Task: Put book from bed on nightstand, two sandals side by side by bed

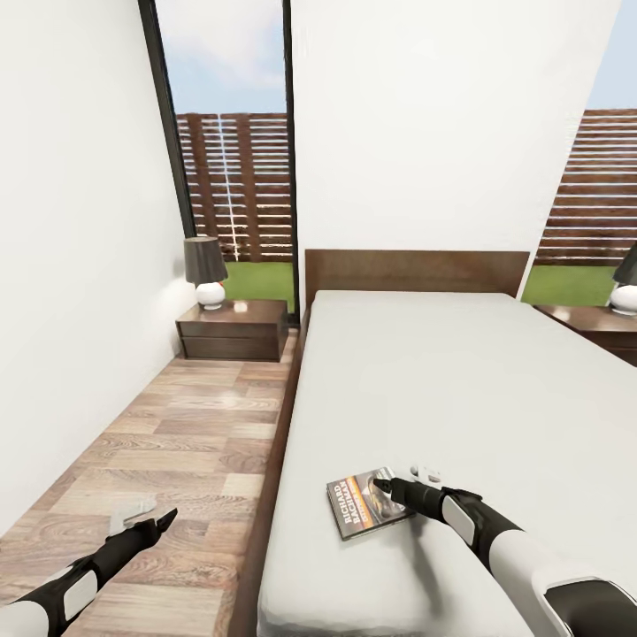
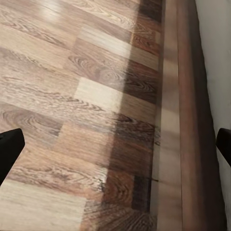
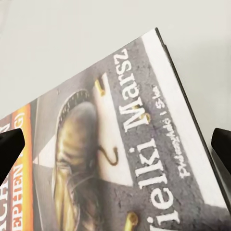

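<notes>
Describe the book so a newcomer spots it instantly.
Start at the bed with its off-white mattress. Near its foot, by the floor-side edge, the book lies flat under the right pincer. It's the mattress's only coloured item: orange stripes, dark band, white lettering.

Bed point(image 1: 460, 372), off-white mattress: book point(image 1: 367, 502) flat near foot edge, floor-side.

Book point(image 1: 368, 510): orange-red stripes, dark band with white lettering, greyish picture of brownish-gold boot. Bed point(image 1: 460, 380): plain off-white mattress, dark brown wooden frame and headboard. Nightstand point(image 1: 234, 329): dark brown, glossy top. Lamp point(image 1: 208, 270): dark grey shade, white base. Floor point(image 1: 168, 442): grey-brown wood planks, mixed tones. Walls point(image 1: 71, 265): white. Fence point(image 1: 237, 181): brown slats.
</notes>
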